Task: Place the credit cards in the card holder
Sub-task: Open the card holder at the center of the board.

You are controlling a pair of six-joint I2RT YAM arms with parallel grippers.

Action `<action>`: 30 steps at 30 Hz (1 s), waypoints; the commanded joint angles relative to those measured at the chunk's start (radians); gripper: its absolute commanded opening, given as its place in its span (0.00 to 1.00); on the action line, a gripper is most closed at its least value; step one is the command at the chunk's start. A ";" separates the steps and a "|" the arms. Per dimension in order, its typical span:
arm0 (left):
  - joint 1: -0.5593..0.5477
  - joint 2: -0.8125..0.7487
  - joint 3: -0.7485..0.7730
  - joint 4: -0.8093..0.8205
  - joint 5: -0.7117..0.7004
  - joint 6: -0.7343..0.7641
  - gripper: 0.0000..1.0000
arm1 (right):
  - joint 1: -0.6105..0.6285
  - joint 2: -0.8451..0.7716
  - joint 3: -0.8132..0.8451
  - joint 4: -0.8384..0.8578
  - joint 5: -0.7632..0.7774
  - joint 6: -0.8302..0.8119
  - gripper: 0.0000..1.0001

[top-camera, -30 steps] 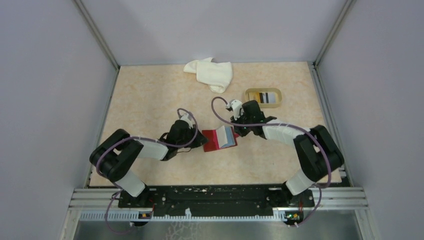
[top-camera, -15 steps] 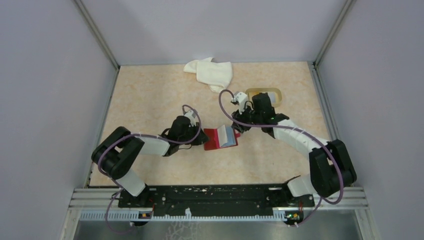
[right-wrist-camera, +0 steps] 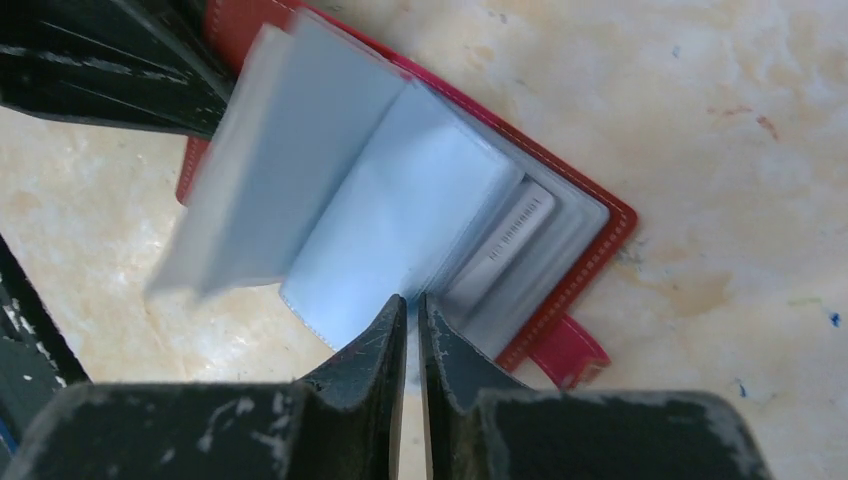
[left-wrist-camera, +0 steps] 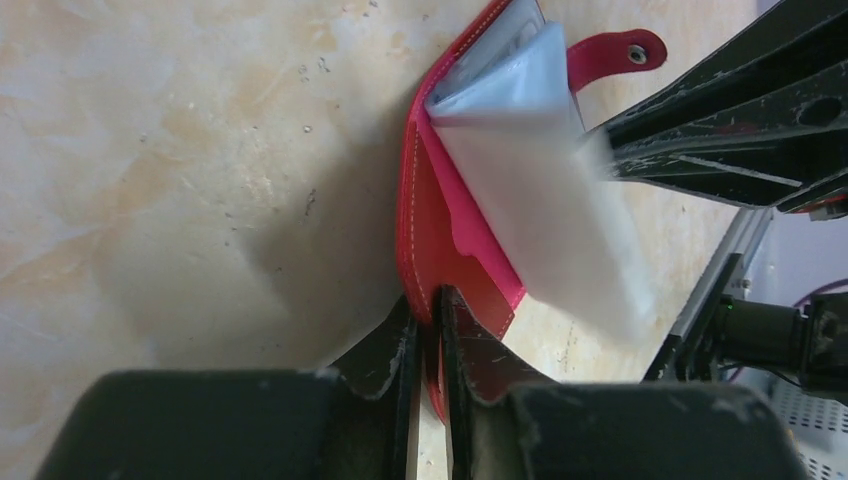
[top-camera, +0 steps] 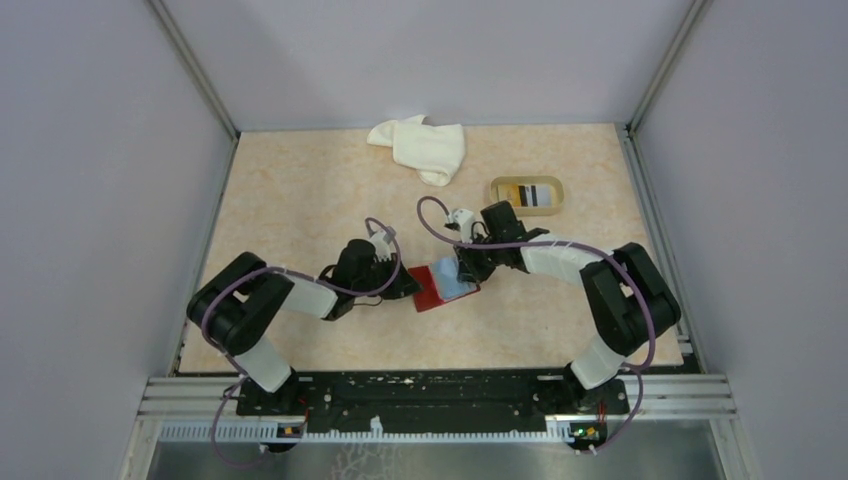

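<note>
From the overhead camera, the dark red card holder [top-camera: 432, 290] lies open near the middle of the bench [top-camera: 300, 200], pale blue sleeves fanned on its right half. The left fingers [top-camera: 405, 284] meet its left edge and the right fingers [top-camera: 467, 272] come down on its far right corner. Further back on the right a beige tray [top-camera: 500, 184] holds credit cards [top-camera: 536, 195], well apart from the holder. A crumpled white cloth [top-camera: 425, 148] lies near the back wall.

From the left wrist camera, the left fingers [left-wrist-camera: 410, 342] are drawn close together, pinching the stitched edge of the card holder's [left-wrist-camera: 440, 225] red cover. Clear sleeves [left-wrist-camera: 540, 200] stand up from it, one blurred. The snap tab [left-wrist-camera: 618, 50] sticks out at the far side, beside the other arm's black fingers.

From the right wrist camera, the right fingers [right-wrist-camera: 396, 330] are pressed nearly together, only a thin slit between them, their tips at the near edge of a bluish sleeve [right-wrist-camera: 400, 210]. Whether a sleeve is caught between them I cannot tell. A pale card [right-wrist-camera: 510, 245] sits in a pocket of the card holder [right-wrist-camera: 590, 250].
</note>
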 commanded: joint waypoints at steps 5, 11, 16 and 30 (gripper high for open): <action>-0.004 0.089 -0.043 0.160 0.159 -0.073 0.17 | 0.080 0.049 0.065 0.063 -0.170 0.093 0.10; -0.003 0.069 -0.078 0.206 0.136 -0.114 0.39 | 0.091 0.054 0.061 0.090 -0.283 0.132 0.13; 0.003 -0.082 -0.141 0.112 -0.015 -0.108 0.58 | 0.091 0.045 0.068 0.066 -0.364 0.088 0.32; -0.029 -0.408 -0.233 0.098 0.051 -0.152 0.47 | 0.040 -0.014 0.094 0.032 -0.376 0.067 0.44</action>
